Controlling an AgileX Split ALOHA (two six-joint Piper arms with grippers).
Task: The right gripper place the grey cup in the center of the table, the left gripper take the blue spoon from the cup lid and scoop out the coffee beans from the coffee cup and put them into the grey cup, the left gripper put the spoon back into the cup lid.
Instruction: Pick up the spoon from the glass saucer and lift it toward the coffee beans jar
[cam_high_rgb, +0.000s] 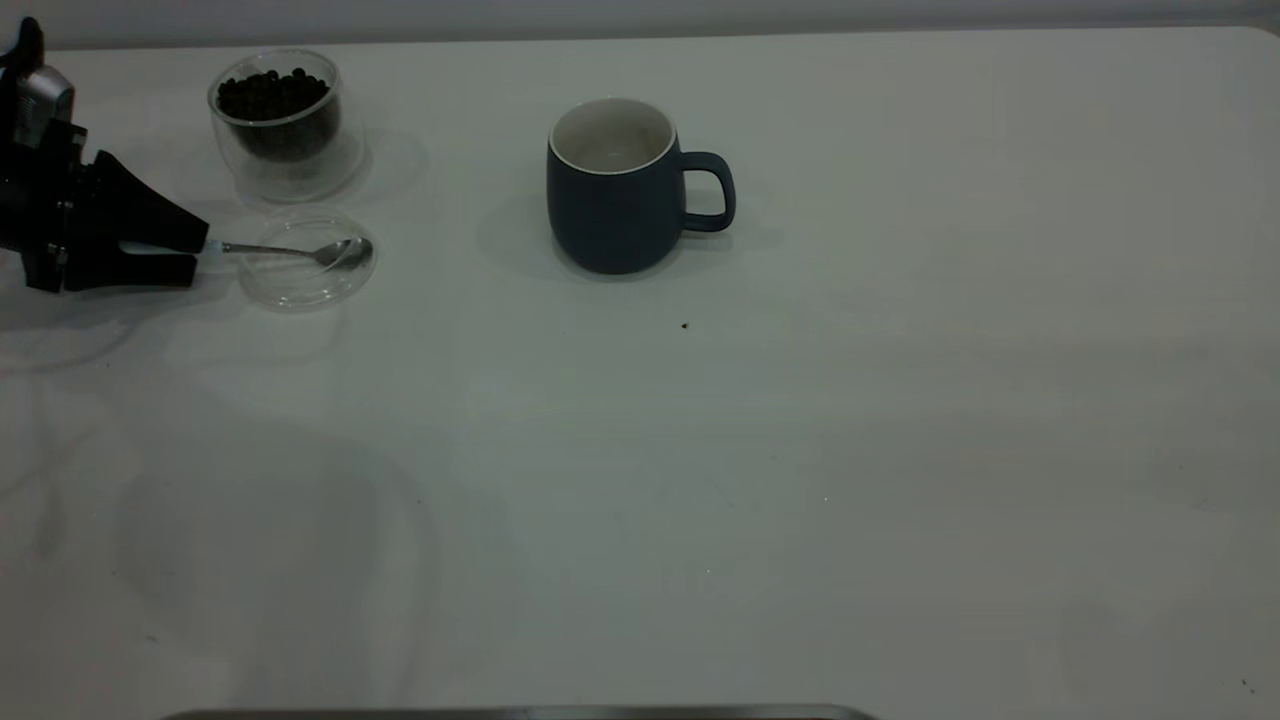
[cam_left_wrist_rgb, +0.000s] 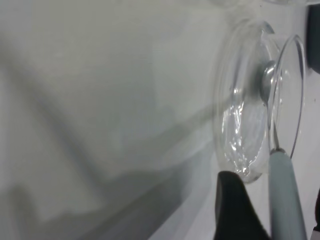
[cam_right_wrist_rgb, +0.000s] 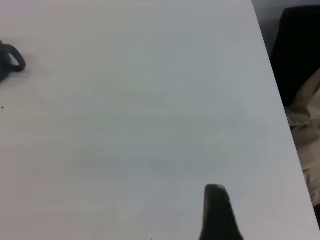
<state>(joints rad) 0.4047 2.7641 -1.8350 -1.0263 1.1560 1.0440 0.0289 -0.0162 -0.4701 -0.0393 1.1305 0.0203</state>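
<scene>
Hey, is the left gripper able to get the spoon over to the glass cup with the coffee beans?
Probably yes: the left gripper is at the blue spoon handle, and the coffee cup stands just beyond the cup lid, nothing between.

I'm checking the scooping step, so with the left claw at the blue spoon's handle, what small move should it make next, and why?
Probably close the claw on the blue spoon's handle. The left claw has its fingers on either side of the pale handle, and the spoon's bowl lies in the lid. The grey cup stands mid-table, seemingly empty, while the coffee beans sit in the coffee cup.
</scene>
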